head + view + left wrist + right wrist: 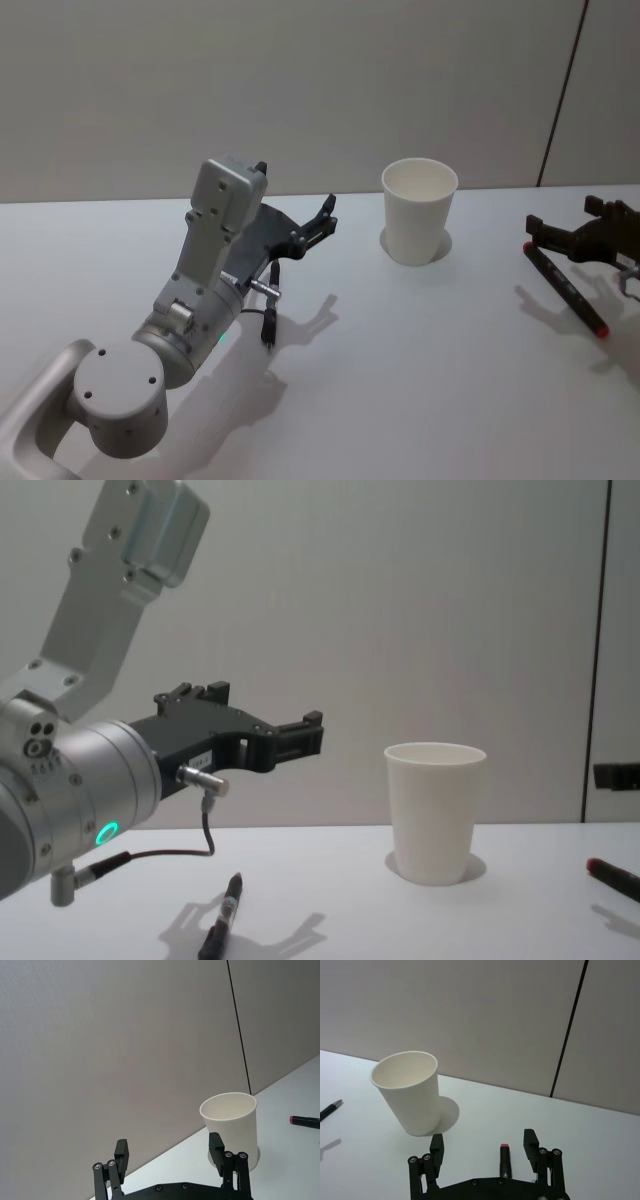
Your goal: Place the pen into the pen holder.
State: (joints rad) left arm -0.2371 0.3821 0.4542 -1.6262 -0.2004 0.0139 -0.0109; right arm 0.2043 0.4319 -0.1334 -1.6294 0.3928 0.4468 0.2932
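Leftmost, our left end effector [169,1152] hangs above the tabletop [420,380] with its fingers spread and nothing between them, aimed toward the pen holder [418,210]. Under that arm, toward the near-left part of the tabletop, a black pen [222,920] lies flat, its long axis running roughly from the near edge toward the far edge.

The pen holder, a plain white paper cup, stands upright about midway along the tabletop and closer to the far edge, well apart from both pens.

Toward the right edge lies a second pen, the red-tipped pen [565,288]. It is dark-barrelled and flat on the tabletop, slanting from the far side toward the near-right corner. Our right end effector [484,1137] hovers just over its far end, fingers apart and holding nothing. From the right wrist the barrel runs straight out between the two fingers, so they would close across its width.

We judge this to be the pen meant by the task, since the right arm is lined up on it while the left is raised clear of the black one. The coming move turns on that relation: the pen sits directly below the open fingers — a descent, then a squeeze. The holder lies to that pen's left, toward the far edge.

We can read no brand, label or writing on the cup or either pen.
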